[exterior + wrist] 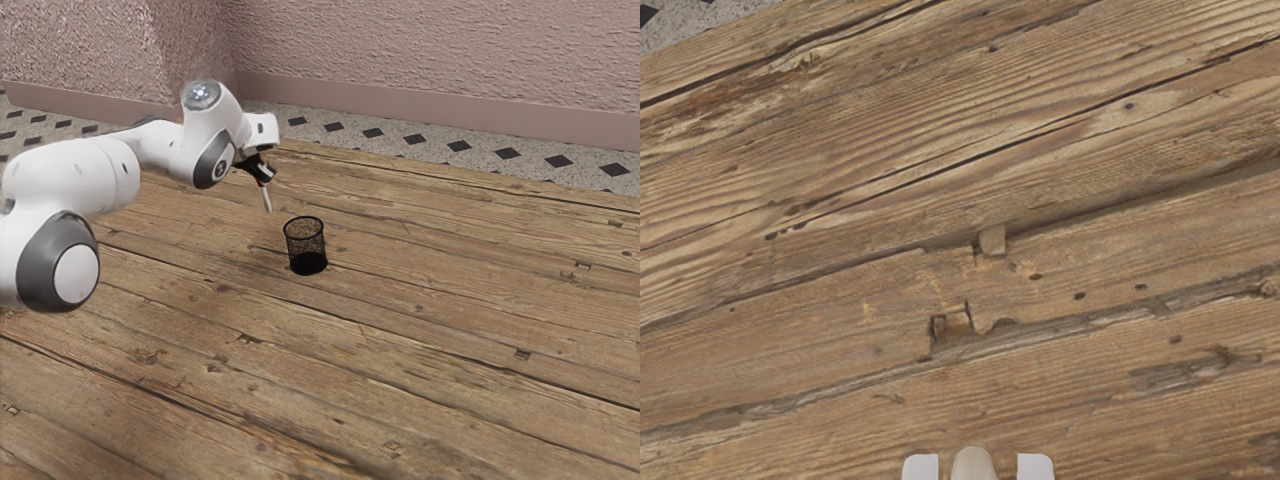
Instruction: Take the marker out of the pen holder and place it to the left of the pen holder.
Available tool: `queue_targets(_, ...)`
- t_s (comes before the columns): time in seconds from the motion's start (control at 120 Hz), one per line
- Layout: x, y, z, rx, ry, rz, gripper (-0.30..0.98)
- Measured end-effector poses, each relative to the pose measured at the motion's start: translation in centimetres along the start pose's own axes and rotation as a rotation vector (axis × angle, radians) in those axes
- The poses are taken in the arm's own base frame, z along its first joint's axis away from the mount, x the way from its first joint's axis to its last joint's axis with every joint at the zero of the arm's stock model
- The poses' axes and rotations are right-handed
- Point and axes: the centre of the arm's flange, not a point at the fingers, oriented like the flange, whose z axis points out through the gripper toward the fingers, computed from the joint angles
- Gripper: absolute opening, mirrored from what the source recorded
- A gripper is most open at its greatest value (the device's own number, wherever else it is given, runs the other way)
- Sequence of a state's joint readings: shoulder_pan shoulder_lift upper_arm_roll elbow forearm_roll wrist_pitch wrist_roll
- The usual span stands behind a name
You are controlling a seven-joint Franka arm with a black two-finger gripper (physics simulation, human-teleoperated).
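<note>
My gripper (264, 178) is above the table, shut on the upper part of the white marker (267, 200). The marker hangs down from it, slightly tilted, its lower end outside the black mesh pen holder (306, 245). That holder stands upright on the wood, lower than my hand and toward the exterior view's right. In the wrist view, the marker's pale rounded end (974, 464) shows at the lower edge, between the two white fingertips of the gripper (977, 467).
The wooden table (430, 300) has dark seams and knots between its planks. Beyond its far edge lie a patterned tile floor (415, 148) and a pink textured wall (430, 50).
</note>
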State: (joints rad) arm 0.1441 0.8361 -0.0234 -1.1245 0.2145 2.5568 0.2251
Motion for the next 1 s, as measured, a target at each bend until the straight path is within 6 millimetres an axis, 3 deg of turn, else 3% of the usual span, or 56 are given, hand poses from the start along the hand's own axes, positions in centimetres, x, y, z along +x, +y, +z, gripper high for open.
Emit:
queue_targets(0.325, -0.9, 1.2, 2.3, -0.029, 0.009, 0.0, -0.1)
queue_targets(0.525, -0.7, 1.0, 1.9, -0.054, 0.024, -0.013, 0.33)
queue_targets(0.6, -0.6, 1.0, 0.7, -0.059, 0.026, -0.007, 0.44)
queue_targets(0.642, -0.2, 0.8, -1.5, -0.056, 0.032, -0.001, 0.48)
queue_targets(0.7, -0.4, 1.1, -7.7, -0.052, 0.027, 0.015, 0.53)
queue_targets(0.817, 0.4, -0.2, -25.9, -0.059, 0.012, 0.002, 0.6)
queue_targets(0.892, -0.9, -1.2, -35.6, -0.087, -0.049, -0.025, 0.62)
queue_targets(0.942, -2.2, -1.0, -38.6, -0.11, -0.119, -0.03, 0.64)
queue_targets(1.0, -3.5, -0.4, -39.7, -0.127, -0.21, -0.021, 0.65)
